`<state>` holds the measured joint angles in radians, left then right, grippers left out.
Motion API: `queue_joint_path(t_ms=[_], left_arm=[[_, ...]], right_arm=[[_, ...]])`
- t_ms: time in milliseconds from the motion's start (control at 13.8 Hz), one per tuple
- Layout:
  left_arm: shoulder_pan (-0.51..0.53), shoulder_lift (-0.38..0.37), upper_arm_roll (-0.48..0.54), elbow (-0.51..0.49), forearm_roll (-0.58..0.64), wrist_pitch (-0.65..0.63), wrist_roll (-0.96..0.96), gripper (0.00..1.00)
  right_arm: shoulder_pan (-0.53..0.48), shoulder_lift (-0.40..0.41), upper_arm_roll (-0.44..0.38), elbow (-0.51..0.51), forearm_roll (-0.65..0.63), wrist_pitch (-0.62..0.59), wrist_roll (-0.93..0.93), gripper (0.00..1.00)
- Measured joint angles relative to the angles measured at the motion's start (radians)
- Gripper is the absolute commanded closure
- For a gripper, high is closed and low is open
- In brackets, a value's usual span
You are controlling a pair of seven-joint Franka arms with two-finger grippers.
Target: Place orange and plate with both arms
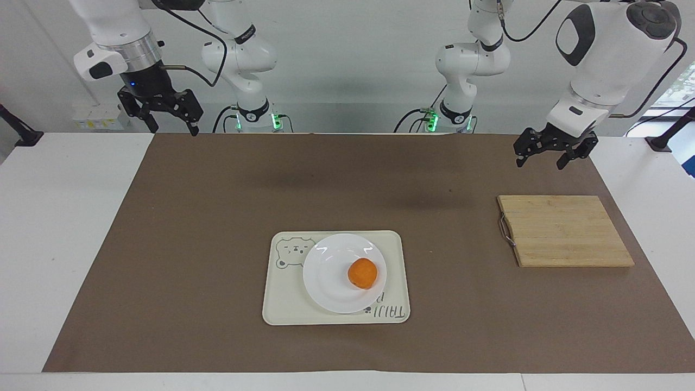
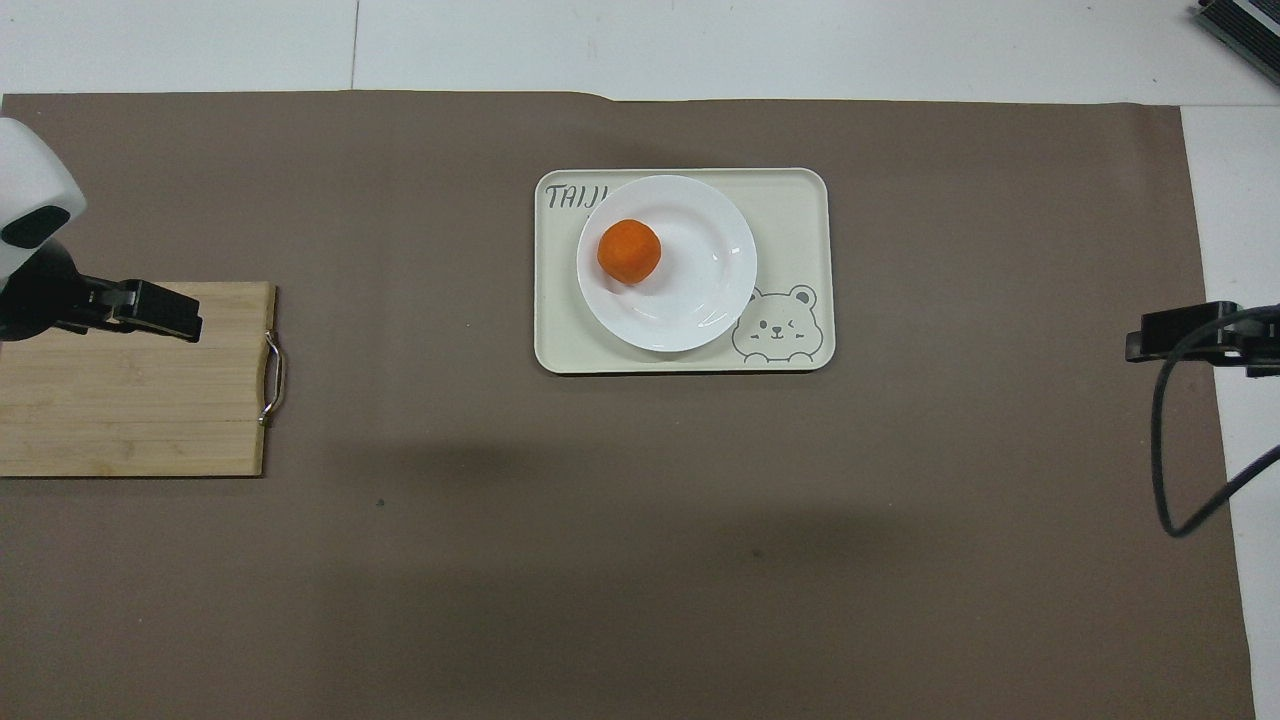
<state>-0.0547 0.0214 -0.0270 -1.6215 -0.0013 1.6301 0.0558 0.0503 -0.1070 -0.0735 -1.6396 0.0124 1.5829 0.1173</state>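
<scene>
While both arms hang raised at their own ends of the table, a brown mat [image 1: 217, 244] covers most of the white tabletop [image 1: 59, 217]. On the mat toward the left arm's end lies a bamboo cutting board [image 1: 564, 231] with a metal handle. At the middle of the mat sits a cream tray [image 1: 288, 304] with a bear drawing, and the plate [image 1: 326, 277] rests on that tray. On the plate lies the orange [image 1: 362, 273], toward the left arm's side of it. Up in the air, the left gripper [image 1: 544, 155] hangs over the mat's edge by the board, fingers apart and empty. Equally raised, the right gripper [image 1: 169, 125] hangs over the mat's corner at its own end, fingers apart, holding nothing.
</scene>
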Motion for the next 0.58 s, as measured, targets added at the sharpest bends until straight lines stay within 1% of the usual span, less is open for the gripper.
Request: queue_joint_path(t_ms=[363, 580], left_arm=[[0.000, 0.000, 0.000, 0.000, 0.000, 0.000, 0.000, 0.00], [0.000, 0.000, 0.000, 0.000, 0.000, 0.000, 0.000, 0.00]], right_arm=[[-0.003, 0.000, 0.000, -0.003, -0.001, -0.005, -0.017, 0.00], [-0.001, 0.000, 0.003, 0.009, -0.006, -0.049, -0.069, 0.00]])
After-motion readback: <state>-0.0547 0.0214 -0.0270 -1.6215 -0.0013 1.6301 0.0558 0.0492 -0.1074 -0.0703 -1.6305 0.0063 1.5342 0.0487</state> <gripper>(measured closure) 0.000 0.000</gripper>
